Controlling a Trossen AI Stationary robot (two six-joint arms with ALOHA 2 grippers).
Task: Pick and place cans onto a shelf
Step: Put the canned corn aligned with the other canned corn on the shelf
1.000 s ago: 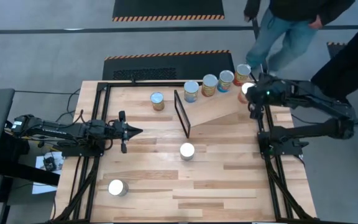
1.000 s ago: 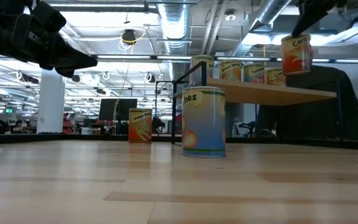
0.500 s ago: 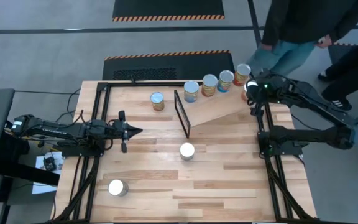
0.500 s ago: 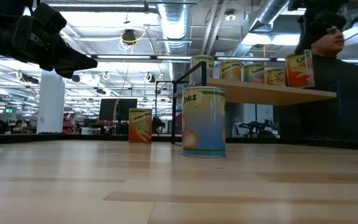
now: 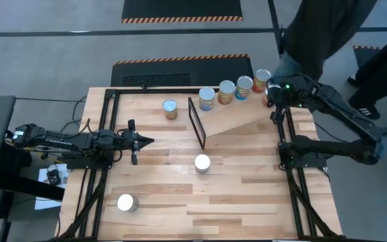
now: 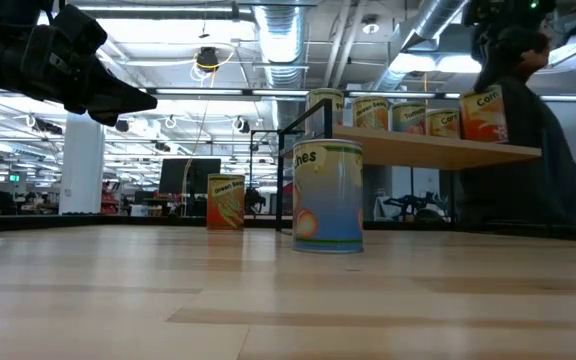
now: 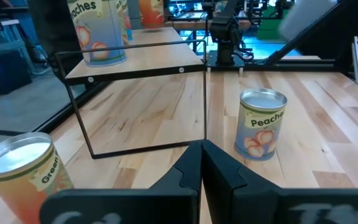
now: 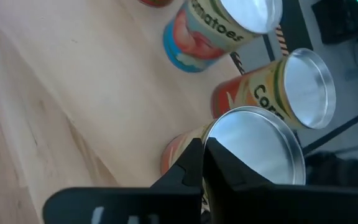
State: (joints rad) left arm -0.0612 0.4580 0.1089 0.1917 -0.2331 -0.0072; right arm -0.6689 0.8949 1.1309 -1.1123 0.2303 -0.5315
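Note:
Four cans (image 5: 235, 89) stand in a row along the far edge of the tilted light-wood shelf (image 5: 237, 117), which has a black end frame (image 5: 197, 122). A fifth can (image 6: 483, 115), labelled Corn, stands at the shelf's right end. My right gripper (image 5: 272, 95) is above this can, fingers together at its silver top (image 8: 253, 149). Three more cans stand on the table, one at the far side (image 5: 170, 107), one in the middle (image 5: 202, 163) and one near the front left (image 5: 127, 202). My left gripper (image 5: 146, 141) hovers shut at the table's left, touching nothing. My right gripper comes from above, slanting down, with its closed fingertips (image 8: 194, 155) at the rim of the can's top (image 8: 211, 134). The fingers hide the exact place of contact. The can's bottom rests on the shelf's right end, and it leans slightly with the board.
Black metal rails (image 5: 286, 144) frame the table on both sides. People (image 5: 321, 33) stand just beyond the far right corner, close to the right arm. Bare wood lies between the middle can and the near edge.
My right gripper has moved toward the table's far edge and down, carrying the Corn can. The can hung clear above the shelf's right end and now sits on it beside the row. The people behind the table have shifted.

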